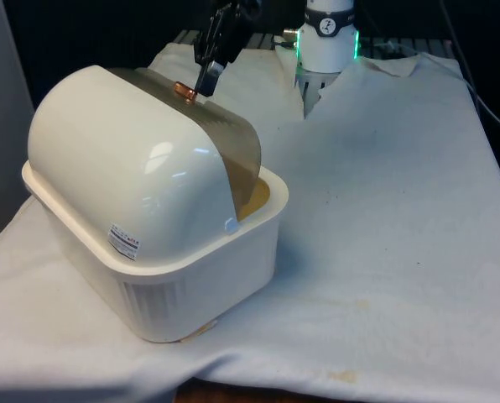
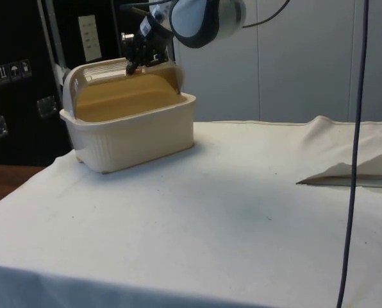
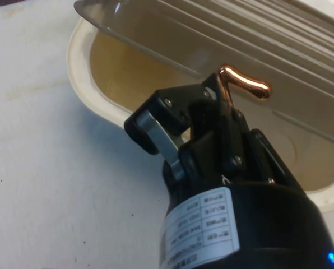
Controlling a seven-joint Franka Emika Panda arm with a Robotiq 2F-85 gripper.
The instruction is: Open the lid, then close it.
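White cloth covers the table where, in the front view, the cream bread box (image 1: 162, 252) sits at the front view's left, its smoky roll lid (image 1: 225, 143) partway up with the gripper (image 1: 206, 84) at the copper handle (image 1: 184, 91). Side view shows the gripper (image 2: 134, 63) atop the half-raised lid (image 2: 124, 93). Wrist view has the 2 fingers (image 3: 156, 131) pinched on the handle (image 3: 242, 84); pulling off the lid's arc could slip that thin grip.

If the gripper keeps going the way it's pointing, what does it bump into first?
Probably the copper handle it is already closed on, then the bread box's see-through roll lid right behind it. The gripper points down onto the half-open lid, though depth is hard to judge.
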